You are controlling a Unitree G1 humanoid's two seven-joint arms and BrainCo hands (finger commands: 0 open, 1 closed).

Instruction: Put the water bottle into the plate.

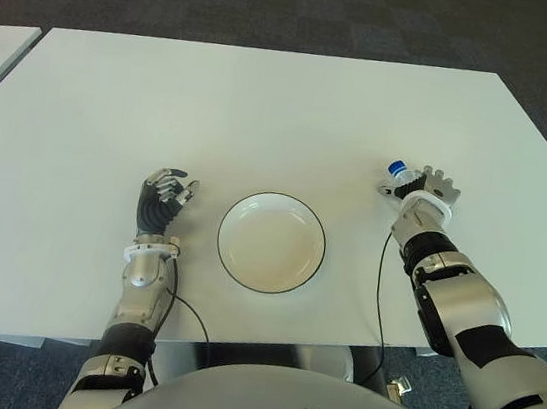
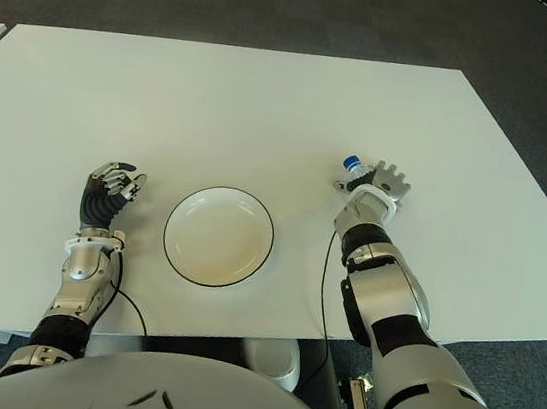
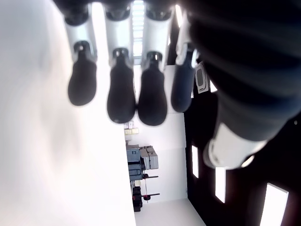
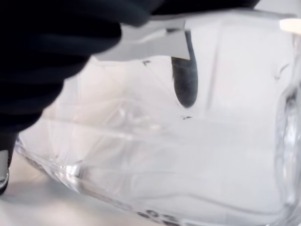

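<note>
At right of centre, our right hand (image 1: 424, 192) is closing on the water bottle (image 1: 400, 174); we should lift clear before crossing to the plate (image 1: 272, 242); left hand (image 1: 163, 197), loosely curled and empty, shows left of the plate.

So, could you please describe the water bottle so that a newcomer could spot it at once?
On the white table, look to the right of the black-rimmed plate. There the right hand is closing on the water bottle, a clear bottle whose blue cap sticks out leftward. Nothing else here is transparent.
</note>
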